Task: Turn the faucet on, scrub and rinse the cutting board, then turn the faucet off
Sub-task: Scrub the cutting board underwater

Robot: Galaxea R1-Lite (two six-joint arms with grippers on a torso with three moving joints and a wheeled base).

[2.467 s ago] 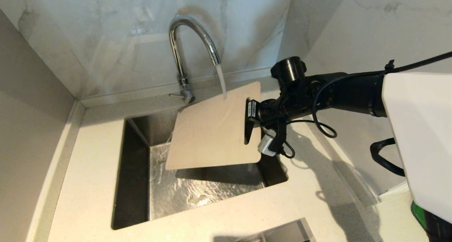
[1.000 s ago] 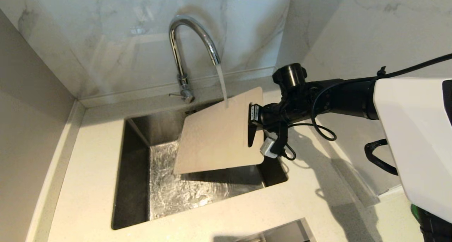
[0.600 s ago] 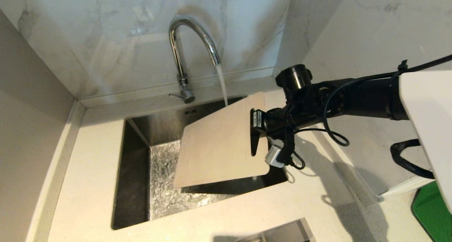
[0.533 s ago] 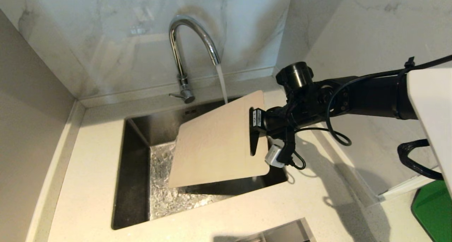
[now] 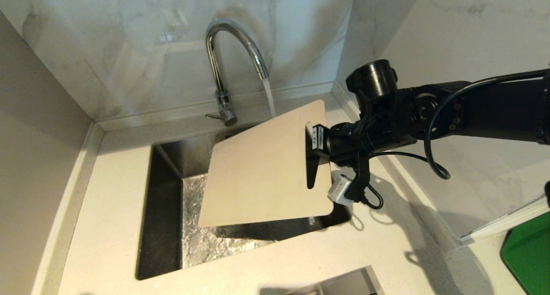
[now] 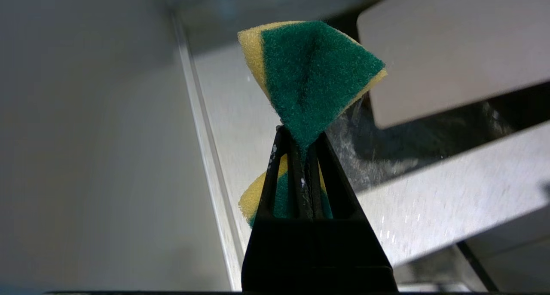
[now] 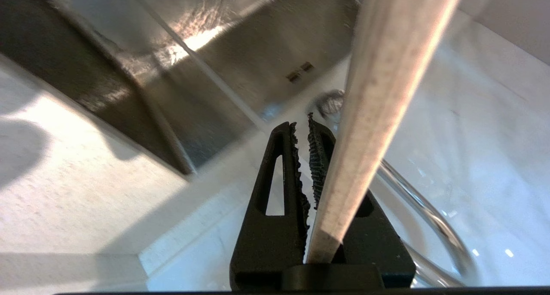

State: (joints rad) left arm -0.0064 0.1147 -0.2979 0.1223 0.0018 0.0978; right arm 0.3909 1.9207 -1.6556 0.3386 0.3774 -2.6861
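Note:
The chrome faucet [image 5: 232,45] runs, and its stream [image 5: 269,95] reaches the far edge of the cream cutting board [image 5: 262,166]. The board hangs tilted over the sink [image 5: 161,226]. My right gripper [image 5: 310,155] is shut on its slotted handle end, coming in from the right. In the right wrist view the board [image 7: 386,71] shows edge-on, wedged deep between the jaws of the right gripper [image 7: 303,129]. My left gripper [image 6: 300,136] is outside the head view and is shut on a green and yellow sponge [image 6: 313,71], short of the board's corner [image 6: 451,50].
Pale stone counter [image 5: 107,192] surrounds the sink, with marble walls behind and on the right. The faucet's thin lever [image 5: 213,115] sticks out at its base. A bright green flat object [image 5: 526,252] lies at the far right. Another steel basin's corner [image 5: 343,284] shows at the front.
My right arm has risen and drawn back to the right, lifting the board's handle end. The stream now lands at the board's far edge. The green object has come further into view.

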